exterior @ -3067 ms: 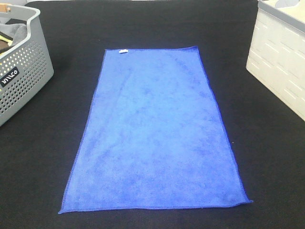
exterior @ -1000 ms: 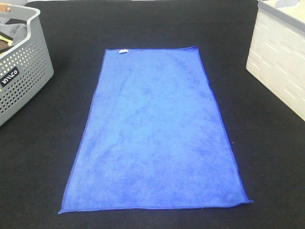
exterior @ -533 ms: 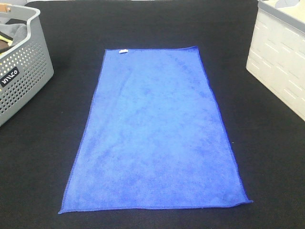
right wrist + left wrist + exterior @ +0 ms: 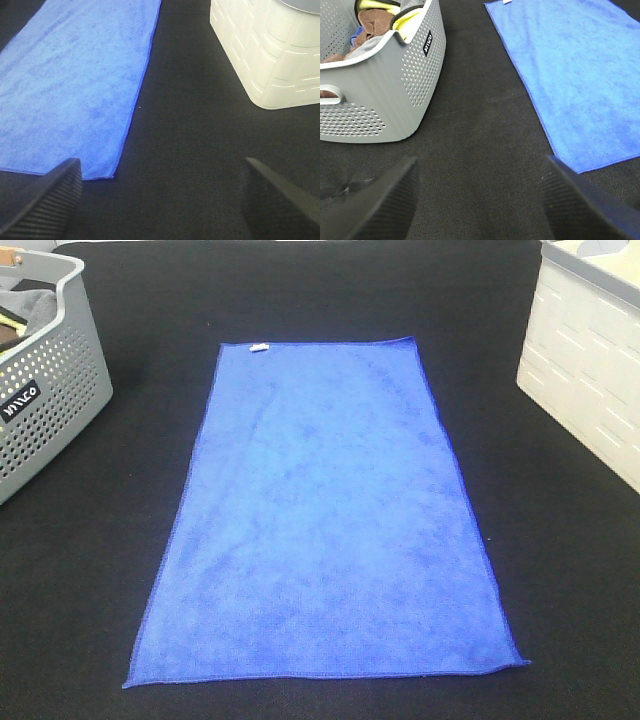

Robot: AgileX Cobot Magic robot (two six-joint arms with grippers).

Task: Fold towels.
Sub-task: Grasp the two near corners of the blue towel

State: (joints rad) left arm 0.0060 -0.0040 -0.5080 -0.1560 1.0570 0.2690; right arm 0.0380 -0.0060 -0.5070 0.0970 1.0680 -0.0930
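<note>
One towel [image 4: 325,515] to fold: royal blue, lying flat and fully open on the black table cover [image 4: 100,590], long sides running away from the robot, white tag [image 4: 259,348] on the far short edge. Zero folds so far, so judge the step in hand as the approach to the two near corners.

Find the left gripper [image 4: 479,172] with fingers spread wide and nothing between them, over bare cover just outside the near left corner. Find the right gripper [image 4: 160,172] open wider and empty, just outside the near right corner.

Come in on each corner from the outer side. Pinch hem and cloth only, not the cover beneath. Lift both corners together and level, keep the near edge taut between the arms, then carry it over and lay it hem on hem along the far edge. Avoid dragging low, or risk skewing the layer underneath.

Plenty of bare cover along both long sides. Mind the grey basket [image 4: 55,390] at far left, well apart from the hem, and the white crate [image 4: 585,370] at far right, near the far corner yet apart from it. Keep the sweep between those two.
</note>
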